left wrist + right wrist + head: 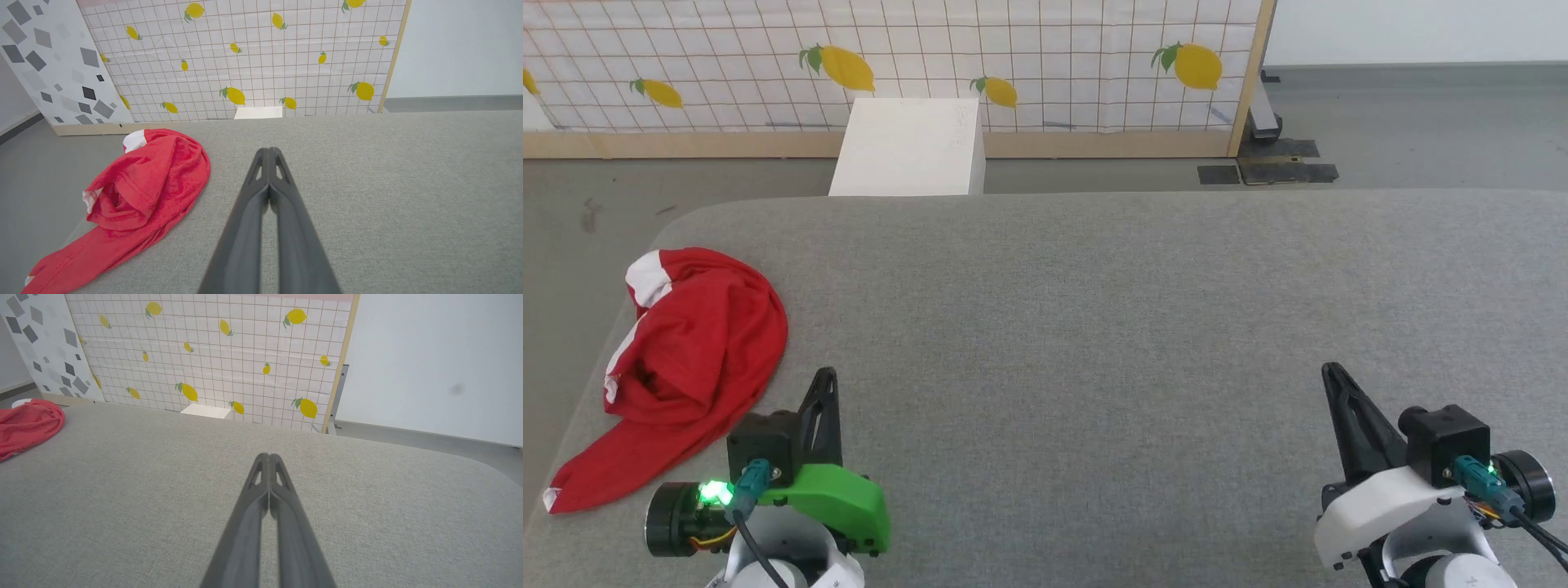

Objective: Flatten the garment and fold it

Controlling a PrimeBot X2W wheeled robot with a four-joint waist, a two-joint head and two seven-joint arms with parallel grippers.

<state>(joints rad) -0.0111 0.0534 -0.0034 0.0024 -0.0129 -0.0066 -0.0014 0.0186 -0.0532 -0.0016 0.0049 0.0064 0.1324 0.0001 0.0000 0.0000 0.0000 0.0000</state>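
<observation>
The red garment (694,351) with white trim lies crumpled at the left edge of the grey fabric table (1094,327), one end trailing toward the near left corner. In the left wrist view the garment (139,192) sits left of the fingers. My left gripper (827,377) (269,152) is shut and empty, just right of the garment and apart from it. Far to the right, my right gripper (1331,371) (268,457) is shut with nothing in it, over bare table. The right wrist view catches the garment (24,426) at its left edge.
A white box (908,147) stands on the floor beyond the table's far edge, in front of a lemon-print panel (890,57). A grey-patterned panel (45,61) stands at the far left. The table's corners are rounded.
</observation>
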